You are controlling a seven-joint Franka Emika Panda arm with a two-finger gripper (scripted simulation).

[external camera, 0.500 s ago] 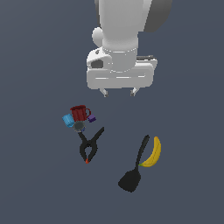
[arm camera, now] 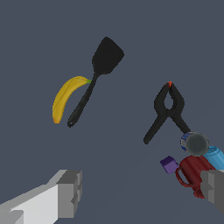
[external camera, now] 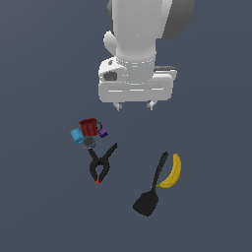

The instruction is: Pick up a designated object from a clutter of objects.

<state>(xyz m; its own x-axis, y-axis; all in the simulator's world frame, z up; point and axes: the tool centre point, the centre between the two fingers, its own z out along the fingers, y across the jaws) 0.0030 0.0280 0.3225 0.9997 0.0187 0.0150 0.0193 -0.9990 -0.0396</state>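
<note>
My arm comes in from the top edge of the exterior view, wrist pointing straight down, white hand body level. My gripper (external camera: 134, 106) hangs w/ both fingertips aimed at the floor, holding nothing. Jaws spread wide: fingers (external camera: 118, 105) sit far apart at opposite ends of the hand body. Wrist view agrees, one grey pad (arm camera: 70, 192) on one side of frame, the other (arm camera: 213, 189) at the opposite side, big gap between. Nothing touching either pad. Upper links mostly cropped out, can't tell elbow pose.
</note>
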